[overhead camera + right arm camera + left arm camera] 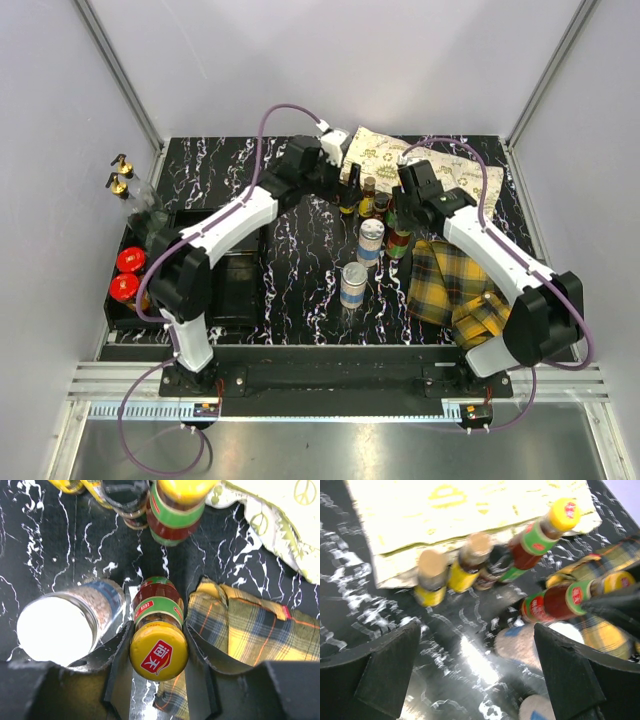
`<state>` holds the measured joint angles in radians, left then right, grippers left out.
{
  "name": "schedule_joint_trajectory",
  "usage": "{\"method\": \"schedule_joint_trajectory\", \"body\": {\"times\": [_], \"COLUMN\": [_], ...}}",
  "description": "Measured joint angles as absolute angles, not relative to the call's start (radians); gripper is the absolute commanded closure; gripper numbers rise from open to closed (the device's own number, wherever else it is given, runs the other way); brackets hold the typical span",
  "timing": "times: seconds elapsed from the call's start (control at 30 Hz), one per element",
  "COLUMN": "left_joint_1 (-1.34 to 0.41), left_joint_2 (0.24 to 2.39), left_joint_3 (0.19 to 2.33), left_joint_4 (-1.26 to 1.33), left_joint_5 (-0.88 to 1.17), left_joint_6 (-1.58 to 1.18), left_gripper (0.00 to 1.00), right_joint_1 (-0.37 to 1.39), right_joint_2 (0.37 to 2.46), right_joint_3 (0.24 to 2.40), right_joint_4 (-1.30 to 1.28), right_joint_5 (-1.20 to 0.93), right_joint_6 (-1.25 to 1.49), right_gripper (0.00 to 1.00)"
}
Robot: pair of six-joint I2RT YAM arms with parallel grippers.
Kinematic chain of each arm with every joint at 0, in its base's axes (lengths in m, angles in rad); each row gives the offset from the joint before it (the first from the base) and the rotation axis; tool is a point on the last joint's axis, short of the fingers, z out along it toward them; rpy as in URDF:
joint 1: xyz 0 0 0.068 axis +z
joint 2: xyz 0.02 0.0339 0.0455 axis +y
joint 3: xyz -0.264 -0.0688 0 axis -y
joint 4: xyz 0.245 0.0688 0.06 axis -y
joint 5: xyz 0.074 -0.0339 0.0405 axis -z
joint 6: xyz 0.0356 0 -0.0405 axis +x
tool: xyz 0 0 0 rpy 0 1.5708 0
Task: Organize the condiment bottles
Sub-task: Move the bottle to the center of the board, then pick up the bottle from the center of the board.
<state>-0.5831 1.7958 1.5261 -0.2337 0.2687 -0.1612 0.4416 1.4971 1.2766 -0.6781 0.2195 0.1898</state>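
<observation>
One shaker [55, 630], plaid cloth [250, 630], flanking gripped bottle [158, 630]

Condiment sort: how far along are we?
Looks done: two red-lidded jars and the gold-capped bottles stand in or at the black tray on the left. In hand: the right hand is shut on a yellow-capped sauce bottle; the left hand is open over the cluster by the cloth. Left: that cluster and two shakers on the table.

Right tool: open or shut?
Shut: the right tool grips the yellow-capped bottle, fingers pressed on both sides in the wrist view.
</observation>
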Motion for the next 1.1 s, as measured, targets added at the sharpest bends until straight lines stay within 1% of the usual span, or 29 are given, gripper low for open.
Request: {"method": "schedule_joint_trajectory", "body": {"times": [0.23, 0.27, 0.33, 0.37, 0.4, 0.47, 0.5, 0.53, 0.57, 0.6, 0.67, 0.83, 1.1], "left_joint_1": [-0.662, -0.669, -0.677, -0.682, -0.687, -0.693, -0.697, -0.701, -0.705, -0.709, -0.715, -0.727, -0.731], "left_joint_2": [1.894, 1.903, 1.918, 1.925, 1.932, 1.945, 1.952, 1.959, 1.967, 1.976, 1.998, 2.061, 2.119], "left_joint_3": [1.605, 1.612, 1.621, 1.625, 1.629, 1.637, 1.642, 1.645, 1.650, 1.657, 1.674, 1.729, 1.775], "left_joint_4": [-0.242, -0.243, -0.246, -0.246, -0.247, -0.247, -0.247, -0.245, -0.247, -0.248, -0.248, -0.253, -0.255], "left_joint_5": [0.274, 0.277, 0.278, 0.277, 0.277, 0.273, 0.267, 0.260, 0.254, 0.249, 0.237, 0.200, 0.140], "left_joint_6": [-0.175, -0.178, -0.184, -0.187, -0.191, -0.200, -0.209, -0.217, -0.228, -0.237, -0.257, -0.298, -0.335], "left_gripper": [0.03, 0.03, 0.03, 0.03, 0.03, 0.04, 0.05, 0.06, 0.10, 0.12, 0.17, 0.21, 0.28], "right_joint_1": [0.442, 0.442, 0.442, 0.442, 0.442, 0.442, 0.442, 0.442, 0.442, 0.442, 0.442, 0.442, 0.442], "right_joint_2": [1.428, 1.416, 1.397, 1.388, 1.383, 1.375, 1.374, 1.371, 1.366, 1.360, 1.350, 1.337, 1.306], "right_joint_3": [1.208, 1.198, 1.183, 1.177, 1.175, 1.170, 1.168, 1.168, 1.168, 1.168, 1.168, 1.166, 1.156], "right_joint_4": [-0.676, -0.677, -0.681, -0.683, -0.685, -0.685, -0.682, -0.673, -0.665, -0.658, -0.646, -0.627, -0.616], "right_joint_5": [0.221, 0.221, 0.221, 0.221, 0.221, 0.221, 0.222, 0.224, 0.225, 0.226, 0.226, 0.226, 0.228], "right_joint_6": [0.205, 0.206, 0.206, 0.207, 0.207, 0.213, 0.214, 0.218, 0.221, 0.224, 0.228, 0.241, 0.262], "right_gripper": [0.69, 0.65, 0.60, 0.56, 0.49, 0.42, 0.36, 0.34, 0.33, 0.30, 0.29, 0.27, 0.27]}}
